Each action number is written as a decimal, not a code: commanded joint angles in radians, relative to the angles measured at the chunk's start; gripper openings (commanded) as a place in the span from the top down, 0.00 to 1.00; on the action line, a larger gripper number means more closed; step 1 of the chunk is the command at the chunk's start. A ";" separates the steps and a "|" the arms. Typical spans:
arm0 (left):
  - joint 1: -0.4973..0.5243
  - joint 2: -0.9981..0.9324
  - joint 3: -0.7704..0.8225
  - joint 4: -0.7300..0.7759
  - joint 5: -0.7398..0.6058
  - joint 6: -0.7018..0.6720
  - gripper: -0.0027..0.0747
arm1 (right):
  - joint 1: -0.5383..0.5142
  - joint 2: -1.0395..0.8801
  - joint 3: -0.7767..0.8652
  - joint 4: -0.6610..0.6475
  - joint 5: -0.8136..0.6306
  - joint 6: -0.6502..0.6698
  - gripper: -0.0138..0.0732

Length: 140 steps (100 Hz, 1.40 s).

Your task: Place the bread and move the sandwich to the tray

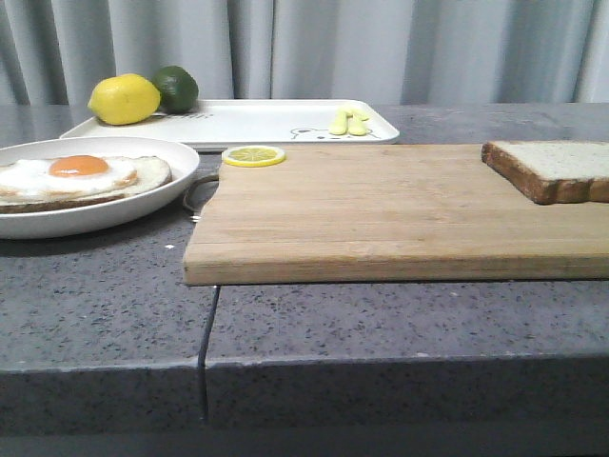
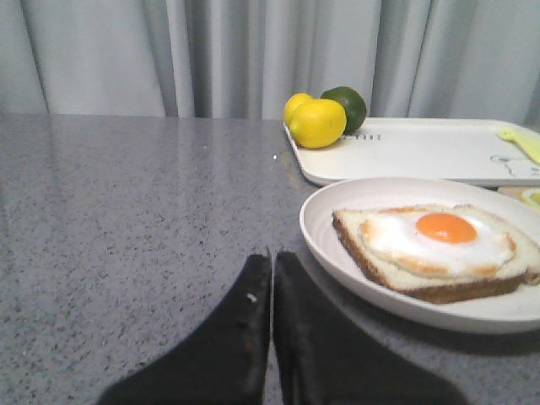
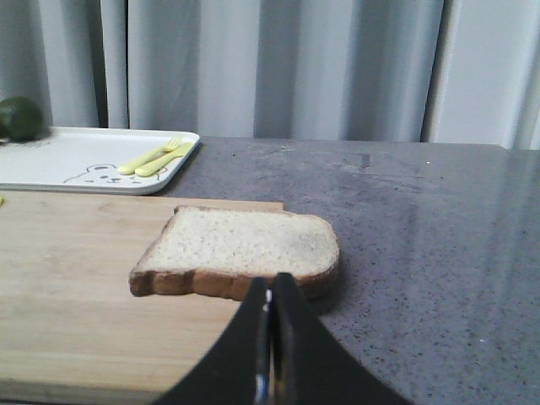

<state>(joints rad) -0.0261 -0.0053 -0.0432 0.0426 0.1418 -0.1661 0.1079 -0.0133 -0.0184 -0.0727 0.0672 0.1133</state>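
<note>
Nothing had yet been grasped, so the task stood at its first step: picking up the bread [image 3: 245, 249] to set it over the egg. The slice lay flat at the right end of the wooden cutting board [image 1: 381, 209], one corner overhanging the board's edge above the grey counter [image 1: 400, 324]. Its crumb was pale and finely speckled, with a dark brown crust.

The right tool [image 3: 270, 291] sat low just in front of the slice, its two black fingers pressed together with nothing between them. The left tool [image 2: 272, 270] was likewise closed and empty, resting near the rim of the round white plate [image 2: 337, 261]. Neither arm appeared in the front view.

The next move would likely call for the right tool to spread its fingers and close on the bread by the near crust, where the overhang offers a way under.

The open sandwich [image 2: 434, 249], a brown-crusted slice topped with a fried egg, waited on the plate. Behind it sat the white tray [image 1: 276, 124], carrying a lemon [image 1: 124, 99], a lime [image 1: 177, 88] and small yellow cutlery [image 1: 348, 122]. A lemon slice [image 1: 253, 155] rested on the board's far corner.
</note>
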 commanded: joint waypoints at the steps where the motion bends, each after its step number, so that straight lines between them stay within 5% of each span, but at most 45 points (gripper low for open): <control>1: -0.008 -0.013 -0.086 -0.043 -0.049 -0.009 0.99 | 0.001 0.004 -0.082 0.034 -0.024 -0.002 0.92; 33: -0.008 0.144 -0.345 -0.082 0.275 -0.009 0.99 | 0.001 0.195 -0.348 0.043 0.308 -0.002 0.92; 49: -0.008 0.241 -0.452 -0.086 0.326 -0.009 0.99 | 0.001 0.287 -0.465 0.043 0.430 -0.002 0.92; 140: -0.044 0.313 -0.541 -0.092 0.368 -0.009 0.99 | 0.001 0.327 -0.521 0.107 0.468 -0.002 0.91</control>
<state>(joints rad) -0.0610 0.2911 -0.5506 -0.0375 0.5875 -0.1661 0.1079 0.2944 -0.5046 0.0328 0.6093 0.1149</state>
